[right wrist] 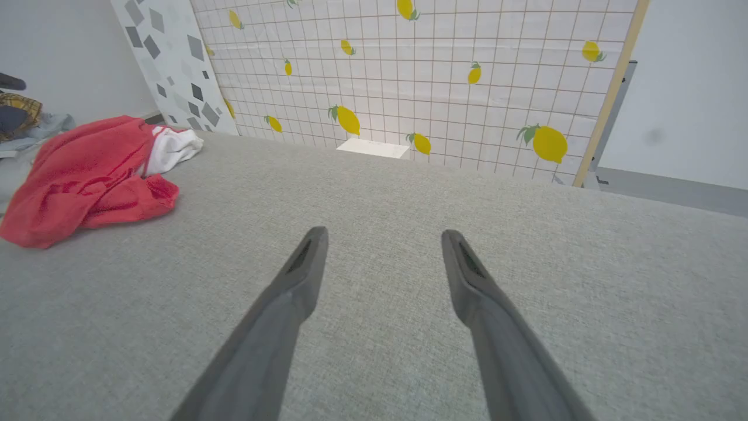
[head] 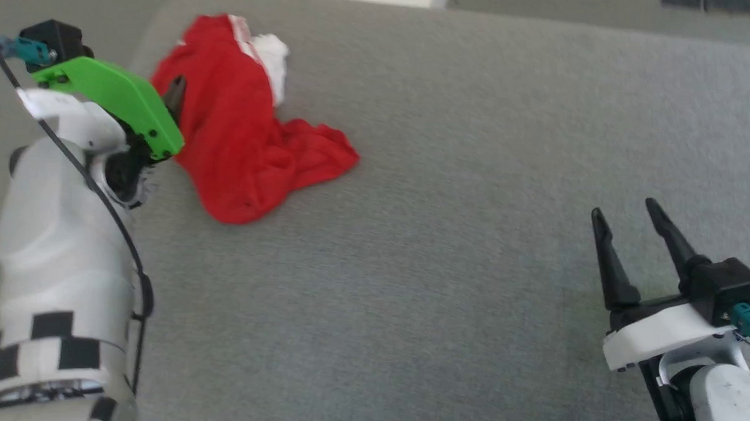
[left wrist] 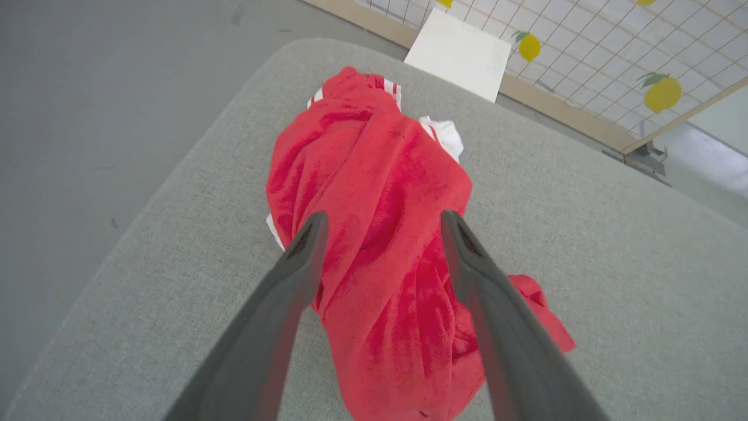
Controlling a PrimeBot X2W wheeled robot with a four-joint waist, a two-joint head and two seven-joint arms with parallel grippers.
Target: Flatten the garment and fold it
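- Garment (head: 245, 140) lies in a crumpled heap at the far left of the grey fabric-covered table (head: 452, 245), near its rounded far-left corner.
- It is mostly red. A white sleeve (head: 273, 57) is bunched at its far right side. Red-white stripe trim (left wrist: 388, 88) shows at the far end. No print or number is visible.
- Left gripper (left wrist: 384, 219) is over the heap with its fingers spread wide and nothing between them. In the left wrist view they frame the red ridge of cloth. Cannot tell if the tips touch the fabric.
- In the head view one dark left finger (head: 175, 96) pokes out past the green wrist bracket (head: 117, 101), against the garment's left edge.
- Right gripper (head: 624, 209) is at the near right over bare table, well apart from the garment. Its fingers are wide and hold nothing.
- In the right wrist view the garment (right wrist: 82, 175) sits far off to the left.
- A lemon-print grid panel (right wrist: 467, 76) stands beyond the table's far edge, with a white board (left wrist: 459, 52) at its base.
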